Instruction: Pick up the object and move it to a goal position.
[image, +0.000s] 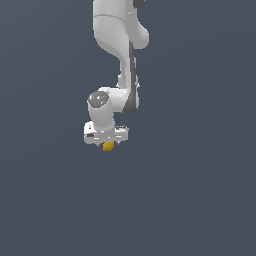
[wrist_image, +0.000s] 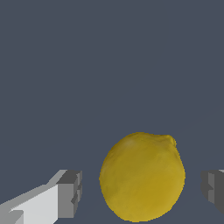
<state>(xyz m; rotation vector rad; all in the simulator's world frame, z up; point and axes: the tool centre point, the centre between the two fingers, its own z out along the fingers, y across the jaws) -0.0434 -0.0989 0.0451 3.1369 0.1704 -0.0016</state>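
This is no home, kitchen or workshop but a bare simulated scene, a computer render. A flat, even slate-grey backdrop (image: 200, 200) fills both views edge to edge, with no walls, furniture, horizon or visible seam. The smooth white robot arm with dark grey joints (image: 117, 60) has untextured, plastic-looking surfaces and blocky edges. The rounded yellow lemon-like lump (wrist_image: 142, 177) has the soft, faceted outline of a rendered model.

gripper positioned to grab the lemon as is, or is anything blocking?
Probably yes. In the wrist view the lemon sits between the two fingers of the gripper, with a gap showing on each side, and nothing else lies around it.
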